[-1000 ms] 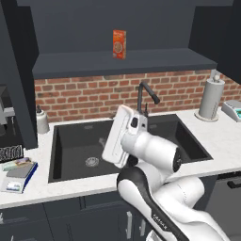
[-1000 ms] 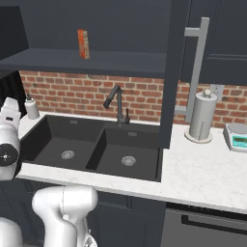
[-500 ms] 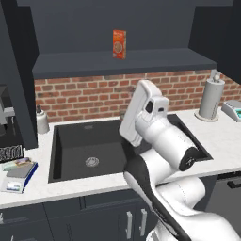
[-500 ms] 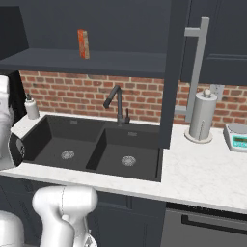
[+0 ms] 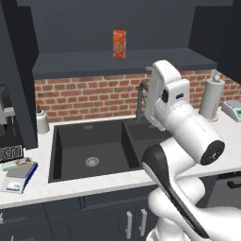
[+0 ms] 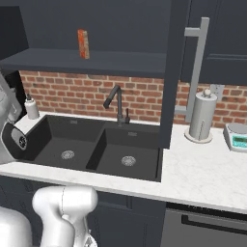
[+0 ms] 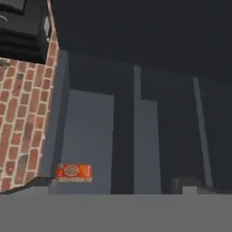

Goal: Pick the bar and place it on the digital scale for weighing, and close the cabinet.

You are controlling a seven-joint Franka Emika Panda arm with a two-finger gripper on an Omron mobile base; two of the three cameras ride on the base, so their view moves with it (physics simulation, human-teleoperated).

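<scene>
Left base view: you have the bar [image 5: 17,164] lying flat on the digital scale [image 5: 19,172], on the counter left of the sink [image 5: 94,147]. The orange box [image 5: 119,44] stands upright on the open cabinet [image 5: 117,59] shelf above the sink.

Right base view: the cabinet door [image 6: 171,72] stands open, edge-on, right of the sink.

Hand view: the gripper [image 7: 115,186] stands wide open, holding nothing; the orange box appears between its tips, well away from the bar.
</scene>
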